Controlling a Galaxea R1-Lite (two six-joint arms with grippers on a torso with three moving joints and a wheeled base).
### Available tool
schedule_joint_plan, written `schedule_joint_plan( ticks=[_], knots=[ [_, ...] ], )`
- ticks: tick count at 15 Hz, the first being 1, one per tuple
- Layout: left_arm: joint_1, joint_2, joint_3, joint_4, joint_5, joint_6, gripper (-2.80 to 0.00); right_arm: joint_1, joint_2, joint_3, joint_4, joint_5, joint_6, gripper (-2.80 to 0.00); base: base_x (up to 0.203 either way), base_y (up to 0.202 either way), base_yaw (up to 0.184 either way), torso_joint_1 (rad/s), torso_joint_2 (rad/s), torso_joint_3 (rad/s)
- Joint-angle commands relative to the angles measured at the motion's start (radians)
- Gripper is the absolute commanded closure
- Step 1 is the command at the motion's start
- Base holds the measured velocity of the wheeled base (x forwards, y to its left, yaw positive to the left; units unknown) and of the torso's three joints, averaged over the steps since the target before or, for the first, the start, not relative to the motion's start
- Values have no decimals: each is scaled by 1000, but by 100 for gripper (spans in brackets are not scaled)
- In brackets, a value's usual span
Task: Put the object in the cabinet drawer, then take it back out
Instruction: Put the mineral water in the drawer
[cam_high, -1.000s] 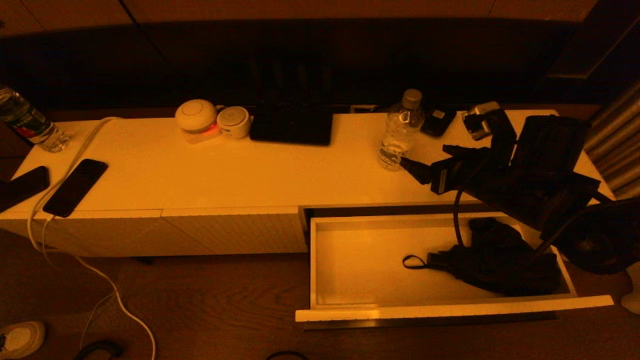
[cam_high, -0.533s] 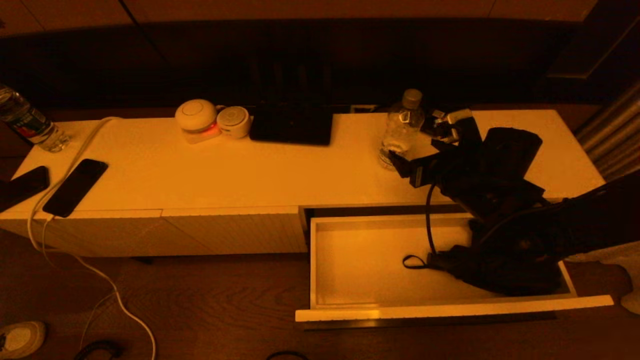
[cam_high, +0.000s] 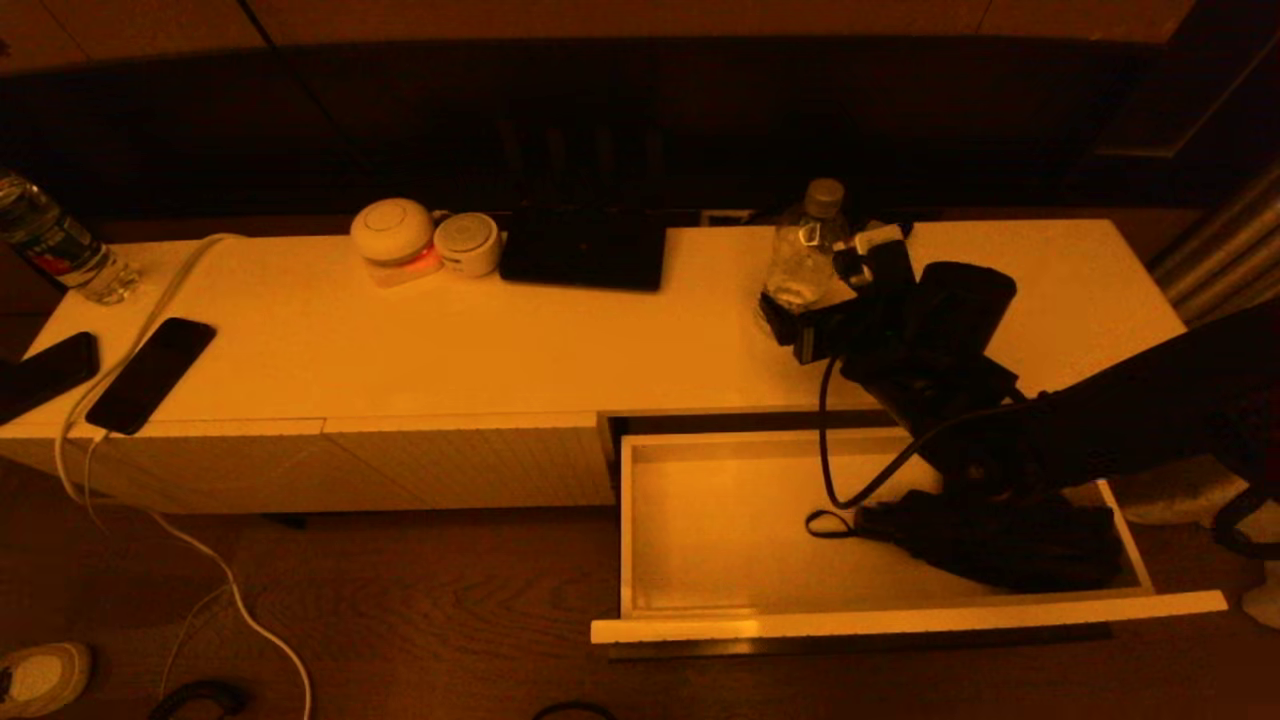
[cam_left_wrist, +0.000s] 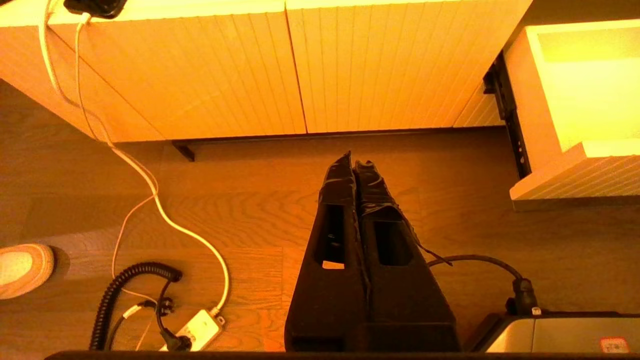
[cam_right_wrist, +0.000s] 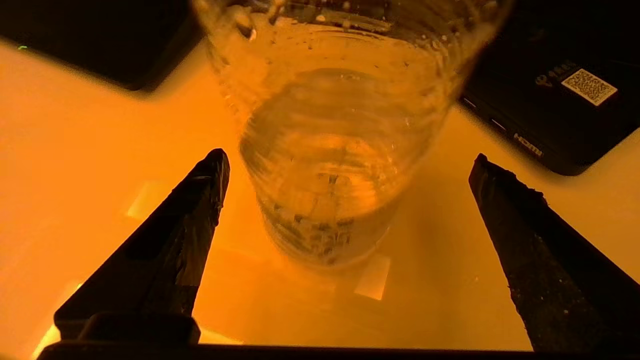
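Clear plastic bottle stands upright on cabinet top, its base partly hidden behind right hand; fingers spread wide either side, not touching. One cabinet drawer pulled out below bottle, dark bundle inside, hard to identify. Left hand pressed closed, low over floor. Two phones far left.

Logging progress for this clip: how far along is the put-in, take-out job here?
Done: the cabinet drawer stands open, a dark bundle inside. In hand: the right end effector, open, straddles the water bottle on the cabinet, not yet gripping. Left: grasp, place inside, take out. The left end effector is parked, shut, above the floor.
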Motion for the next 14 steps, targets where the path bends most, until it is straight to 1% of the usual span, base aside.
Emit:
schedule_joint_plan(
  ticks=[1, 9, 12, 13, 14],
  knots=[
    [0, 0, 0, 0, 0, 0, 0, 1, 49, -45, -7, -15, -2, -280, 0, 0, 0, 0, 0, 0],
    [0, 0, 0, 0, 0, 0, 0, 7, 141, -225, 0, -76, -6, -280, 0, 0, 0, 0, 0, 0],
    [0, 0, 0, 0, 0, 0, 0, 13, 153, -249, 9, -105, -7, -280, 0, 0, 0, 0, 0, 0],
    [0, 0, 0, 0, 0, 0, 0, 14, 153, -249, 11, -130, -9, -280, 0, 0, 0, 0, 0, 0],
    [0, 0, 0, 0, 0, 0, 0, 14, 153, -246, 14, -137, -13, 0, 0, 0, 0, 0, 0, 0]
  ],
)
